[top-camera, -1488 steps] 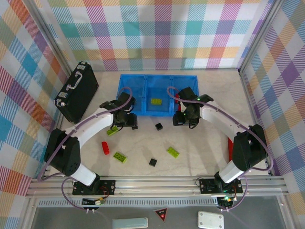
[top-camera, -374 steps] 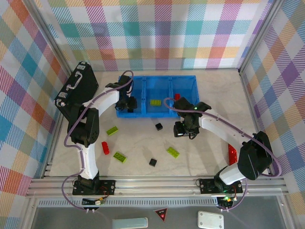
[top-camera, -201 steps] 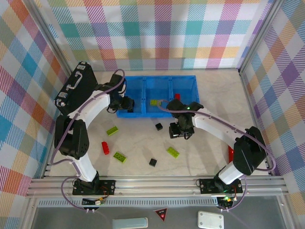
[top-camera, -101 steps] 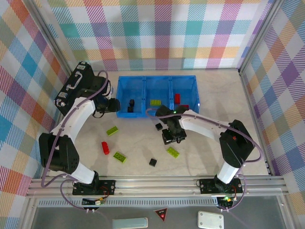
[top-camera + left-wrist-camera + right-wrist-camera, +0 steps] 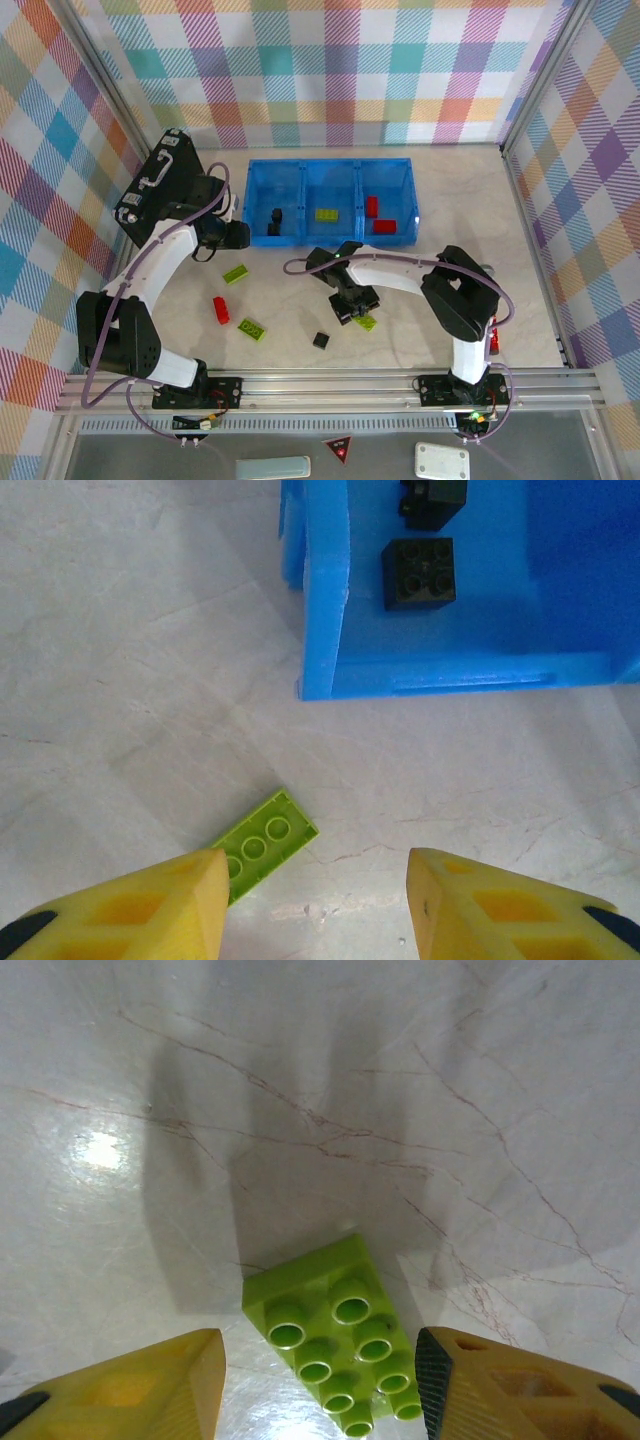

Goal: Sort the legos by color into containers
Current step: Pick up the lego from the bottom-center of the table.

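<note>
The blue tray (image 5: 300,236) holds black cubes (image 5: 275,218) in its left compartment, a green brick (image 5: 326,214) in the middle one and red bricks (image 5: 372,206) in the right one. My left gripper (image 5: 232,237) hangs open just outside the tray's front left corner (image 5: 320,630), above a lime brick (image 5: 262,845) that lies near its left finger (image 5: 150,905). My right gripper (image 5: 320,1385) is open and low over another lime brick (image 5: 335,1345), which lies on the table between its fingers. That brick (image 5: 366,321) pokes out beside the right gripper (image 5: 352,308).
Loose on the table are a lime brick (image 5: 235,273), a red brick (image 5: 220,310), a lime brick (image 5: 252,329) and a black cube (image 5: 320,340). A long red object (image 5: 493,340) lies by the right arm's base. A black briefcase (image 5: 160,190) leans at the left wall.
The left gripper has pulled back from the tray's left compartment toward the front left, leaving a black cube inside. The right gripper has swung left and nearer, down over the lime brick.
</note>
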Tool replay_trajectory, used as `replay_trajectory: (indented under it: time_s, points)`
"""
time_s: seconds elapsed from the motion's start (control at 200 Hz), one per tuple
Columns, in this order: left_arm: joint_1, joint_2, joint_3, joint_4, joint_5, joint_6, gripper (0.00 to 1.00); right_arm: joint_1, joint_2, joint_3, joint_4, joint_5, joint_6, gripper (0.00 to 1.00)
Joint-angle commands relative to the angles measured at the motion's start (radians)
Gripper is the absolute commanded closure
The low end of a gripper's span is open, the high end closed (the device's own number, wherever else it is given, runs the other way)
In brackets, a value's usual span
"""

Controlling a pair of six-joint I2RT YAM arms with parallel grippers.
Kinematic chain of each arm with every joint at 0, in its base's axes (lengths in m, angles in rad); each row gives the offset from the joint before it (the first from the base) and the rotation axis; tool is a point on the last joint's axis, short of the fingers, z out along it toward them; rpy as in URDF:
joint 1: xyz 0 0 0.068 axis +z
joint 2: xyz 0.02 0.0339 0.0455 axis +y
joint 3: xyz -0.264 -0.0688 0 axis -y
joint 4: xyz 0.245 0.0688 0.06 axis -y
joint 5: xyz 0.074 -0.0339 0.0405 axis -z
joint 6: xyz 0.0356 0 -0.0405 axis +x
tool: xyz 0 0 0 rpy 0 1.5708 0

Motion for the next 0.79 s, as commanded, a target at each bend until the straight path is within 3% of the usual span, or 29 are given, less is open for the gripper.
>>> replay_trajectory:
  time_s: [0.0,0.38,0.79]
  points:
    - [0.011,-0.008,-0.018,0.023,0.004,0.026,0.50,0.010,0.016,0.000,-0.017,0.028,-0.023,0.46]
    - [0.011,-0.007,-0.024,0.021,0.014,0.029,0.50,0.010,0.046,-0.014,0.010,0.032,-0.048,0.47]
    - [0.011,-0.008,-0.029,0.018,0.012,0.032,0.50,0.009,0.052,-0.023,0.015,0.028,-0.040,0.58]
